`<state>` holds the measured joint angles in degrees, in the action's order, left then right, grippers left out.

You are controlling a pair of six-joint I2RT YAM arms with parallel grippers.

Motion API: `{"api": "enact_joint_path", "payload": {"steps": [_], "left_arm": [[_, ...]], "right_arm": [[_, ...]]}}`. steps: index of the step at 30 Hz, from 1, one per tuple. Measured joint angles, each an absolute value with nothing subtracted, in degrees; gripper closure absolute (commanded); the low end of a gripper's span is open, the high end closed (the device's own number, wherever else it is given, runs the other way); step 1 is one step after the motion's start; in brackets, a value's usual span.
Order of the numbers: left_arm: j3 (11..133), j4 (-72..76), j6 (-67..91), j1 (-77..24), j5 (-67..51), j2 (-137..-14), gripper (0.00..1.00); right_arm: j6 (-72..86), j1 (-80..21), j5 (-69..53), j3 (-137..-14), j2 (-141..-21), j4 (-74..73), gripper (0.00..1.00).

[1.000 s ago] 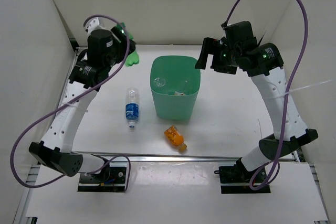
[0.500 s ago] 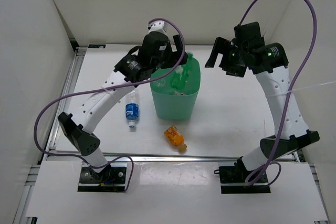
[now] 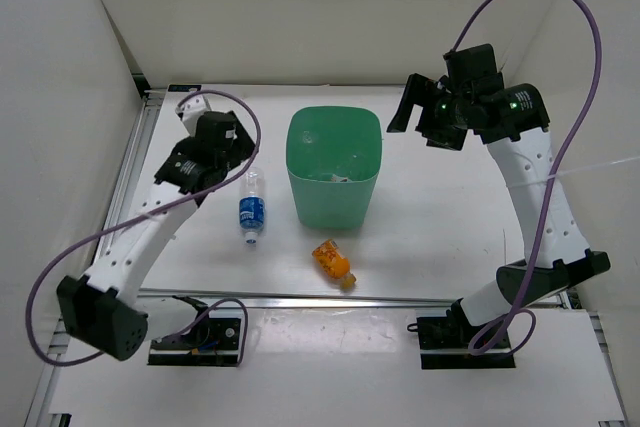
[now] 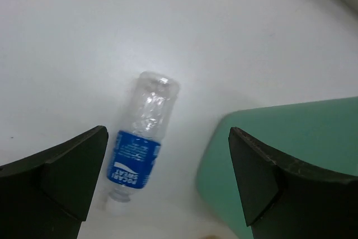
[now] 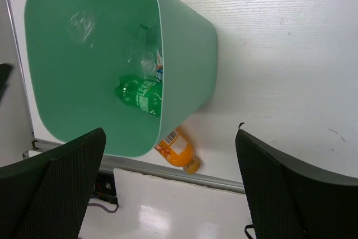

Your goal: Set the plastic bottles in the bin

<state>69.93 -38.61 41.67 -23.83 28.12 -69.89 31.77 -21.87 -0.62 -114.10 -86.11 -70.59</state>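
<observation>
The white surface (image 3: 440, 217) carries the mint-green bin (image 3: 334, 209) at its middle, standing upright and open at the top. The right wrist view looks down into it and shows a green bottle (image 5: 140, 98) lying on the bottom, a clear bottle with a blue-white label (image 5: 150, 64) just above it, and another clear bottle (image 5: 84, 23) toward the far wall. By that count three of the five are in. The left gripper (image 4: 168, 132) hangs above the surface at the bin's 9 o'clock, its fingers spread wide and holding nothing. The right gripper (image 5: 170, 135) hovers high at the bin's 2 o'clock, its fingers also wide and empty. Two bottles lie on the surface. The clear bottle with the blue label (image 3: 251, 209) is on its side just beside the bin at 9 o'clock, cap toward 6 o'clock. The orange bottle (image 3: 333, 261) is on its side at the bin's 6 o'clock, near the front edge. The step in hand looks like the pickup of the blue-labelled bottle, since the left wrist view frames it between the two fingers. The next move calls for a straight descent, then closing across the labelled body. The grip should be gentle, because the thin shell looks crumpled and may roll or squirt out.
</observation>
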Motion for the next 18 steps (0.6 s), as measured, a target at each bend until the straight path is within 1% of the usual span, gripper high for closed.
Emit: {"api": "enact_joint_path", "payload": {"steps": [2, 6, 11, 18], "left_arm": [[65.5, -37.4, 40.9, -20.1, 23.0, -74.5, 0.0], [60.4, -36.4, 38.9, -16.9, 17.1, -81.2, 0.0], [59.6, -33.6, 35.3, -16.0, 10.1, -86.0, 0.0], [59.6, -30.0, 32.4, -15.7, 5.1, -91.8, 0.0]], "right_arm": [[31.8, -21.9, -1.1, -114.1, -86.3, -70.6, 0.0], [31.7, -21.9, -1.9, -114.1, -86.8, -70.6, 0.0], [31.3, -21.9, -2.9, -114.1, -86.8, -70.6, 0.0], [31.0, -21.9, -3.2, -114.1, -86.8, -70.6, 0.0]]}}
